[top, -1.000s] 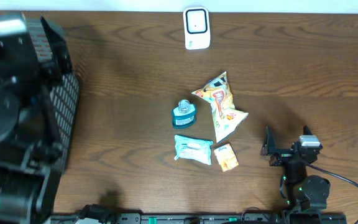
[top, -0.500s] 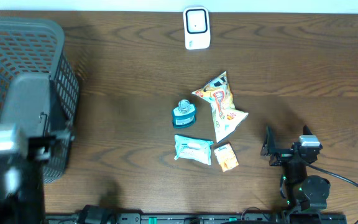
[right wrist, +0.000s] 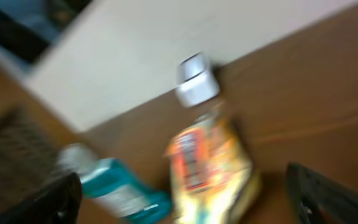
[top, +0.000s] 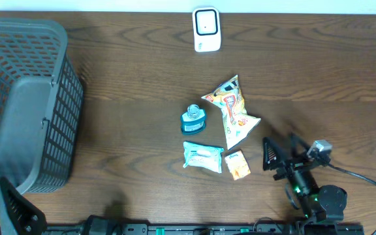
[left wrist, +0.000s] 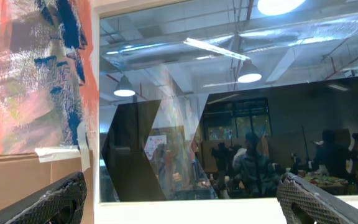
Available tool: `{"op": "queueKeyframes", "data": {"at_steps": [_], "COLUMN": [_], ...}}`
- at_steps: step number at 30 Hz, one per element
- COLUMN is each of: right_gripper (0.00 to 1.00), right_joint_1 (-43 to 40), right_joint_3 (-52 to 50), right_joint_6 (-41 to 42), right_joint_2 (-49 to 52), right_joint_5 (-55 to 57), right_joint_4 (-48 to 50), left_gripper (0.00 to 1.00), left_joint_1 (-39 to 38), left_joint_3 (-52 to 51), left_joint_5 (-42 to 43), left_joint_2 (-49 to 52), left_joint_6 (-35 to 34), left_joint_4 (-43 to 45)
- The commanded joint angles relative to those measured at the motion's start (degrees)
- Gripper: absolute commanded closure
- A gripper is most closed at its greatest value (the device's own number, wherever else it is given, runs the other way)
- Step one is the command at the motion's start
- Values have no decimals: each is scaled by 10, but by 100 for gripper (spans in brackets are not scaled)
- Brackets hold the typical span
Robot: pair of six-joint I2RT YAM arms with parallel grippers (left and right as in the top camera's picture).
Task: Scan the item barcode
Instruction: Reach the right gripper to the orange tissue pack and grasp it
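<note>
Spotted the snack bag (top: 232, 111) mid-frame on the surface (top: 129, 78), long axis running top to bottom, just up-left of the right gripper (top: 281, 153), which was spread wide and empty at lower right. Judged that arm nearer. Found the left gripper (top: 17, 207), also wide, at far lower left. Noted scanner (top: 207, 29) at top centre.

Dark woodgrain table (top: 129, 78); grey mesh basket (top: 67, 130); white scanner (top: 207, 29); teal bottle (top: 193, 119); yellow-orange snack bag (top: 232, 111); orange packet (top: 238, 164).
</note>
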Motion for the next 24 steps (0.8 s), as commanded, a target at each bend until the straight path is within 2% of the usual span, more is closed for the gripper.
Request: {"op": "queueKeyframes", "data": {"at_steps": [1, 3, 5, 6, 7, 9, 10, 15, 19, 24], "right_gripper": [1, 1, 1, 33, 78, 95, 99, 99, 99, 99], "right_joint_1": [4, 4, 4, 4, 4, 4, 4, 4, 4, 4], "right_joint_3": [-1, -1, -1, -1, -1, -1, -1, -1, -1, -1], "right_joint_6": [197, 274, 307, 296, 243, 215, 206, 160, 102, 80], "right_joint_2": [-1, -1, -1, -1, 0, 1, 3, 54, 162, 314], "right_joint_5": [-123, -153, -191, -202, -214, -237, -250, -274, -272, -265], "right_joint_4": [0, 3, 3, -2, -13, -15, -17, -21, -21, -17], "left_gripper": [2, 2, 2, 2, 2, 2, 2, 2, 2, 2], "left_joint_1": [2, 2, 5, 10, 18, 31, 38, 65, 76, 78], "left_joint_3": [-1, -1, -1, -1, -1, -1, -1, -1, -1, -1], "left_joint_5": [9, 10, 9, 9, 9, 9, 9, 10, 10, 10], "left_joint_2": [-6, -9, -17, -27, -40, -61, -70, -113, -129, -130], "left_joint_6": [4, 7, 20, 31, 31, 31, 31, 28, 27, 27], "left_joint_4": [3, 2, 0, -3, -4, -5, -6, -5, 2, 17]}}
